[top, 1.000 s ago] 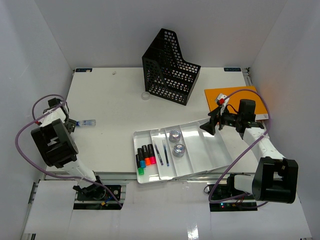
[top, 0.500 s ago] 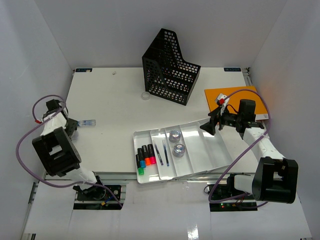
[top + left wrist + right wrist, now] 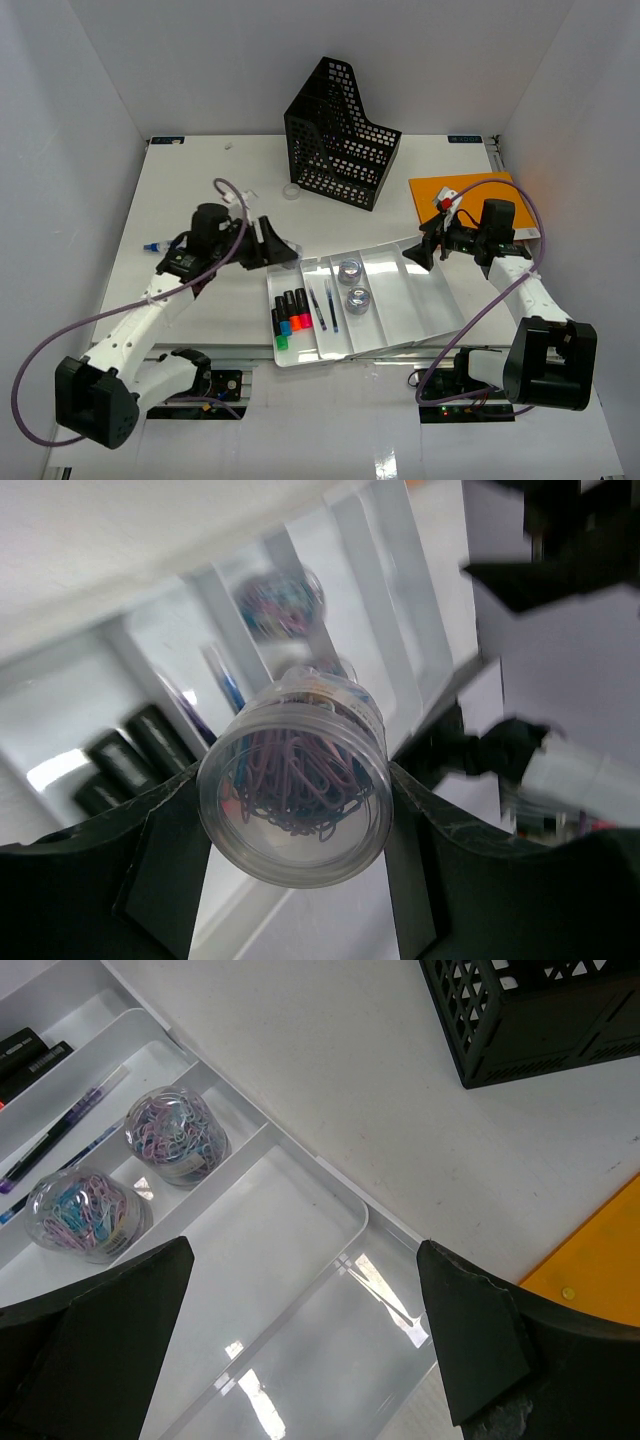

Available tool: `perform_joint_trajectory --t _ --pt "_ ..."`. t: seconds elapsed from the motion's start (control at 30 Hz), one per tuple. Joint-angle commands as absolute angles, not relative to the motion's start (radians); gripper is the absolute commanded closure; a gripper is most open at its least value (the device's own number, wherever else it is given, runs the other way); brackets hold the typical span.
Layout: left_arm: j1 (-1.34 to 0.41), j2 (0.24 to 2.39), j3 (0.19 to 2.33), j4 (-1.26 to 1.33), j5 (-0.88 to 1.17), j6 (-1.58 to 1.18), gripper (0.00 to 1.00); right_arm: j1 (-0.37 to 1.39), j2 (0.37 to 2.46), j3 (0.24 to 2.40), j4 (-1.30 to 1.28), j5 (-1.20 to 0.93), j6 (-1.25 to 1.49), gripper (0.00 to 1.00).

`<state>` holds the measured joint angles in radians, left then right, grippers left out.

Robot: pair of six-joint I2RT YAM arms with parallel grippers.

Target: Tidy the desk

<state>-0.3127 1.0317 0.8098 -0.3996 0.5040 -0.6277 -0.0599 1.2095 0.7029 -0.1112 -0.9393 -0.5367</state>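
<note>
The desk (image 3: 200,200) is a white tabletop. My left gripper (image 3: 283,254) hovers at the far left corner of the white compartmented tray (image 3: 400,325) and is shut on a clear jar of paper clips (image 3: 295,780), held above the tray; in the top view the fingers only partly hide the jar. Two similar jars (image 3: 349,270) (image 3: 356,300) lie in a middle compartment and also show in the right wrist view (image 3: 175,1135). My right gripper (image 3: 415,253) is open and empty above the tray's wide right compartments (image 3: 300,1250).
Markers (image 3: 290,315) and pens (image 3: 322,305) lie in the tray's left compartments. A black mesh file holder (image 3: 340,135) stands at the back. An orange notebook (image 3: 470,195) lies at the right. A clear ring (image 3: 291,191) and a small blue-tipped item (image 3: 152,245) lie on the desk.
</note>
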Motion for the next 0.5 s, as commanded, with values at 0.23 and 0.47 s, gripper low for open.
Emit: perform_joint_trajectory --t 0.23,0.47 --pt "-0.909 1.365 0.892 -0.377 0.323 -0.606 1.00 -0.085 1.184 0.727 -0.125 -0.964 -0.558 0.00" --pt "-1.067 1.577 1.030 -0.406 0.122 -0.629 0.99 -0.097 1.190 0.727 -0.126 -0.973 -0.559 0.00"
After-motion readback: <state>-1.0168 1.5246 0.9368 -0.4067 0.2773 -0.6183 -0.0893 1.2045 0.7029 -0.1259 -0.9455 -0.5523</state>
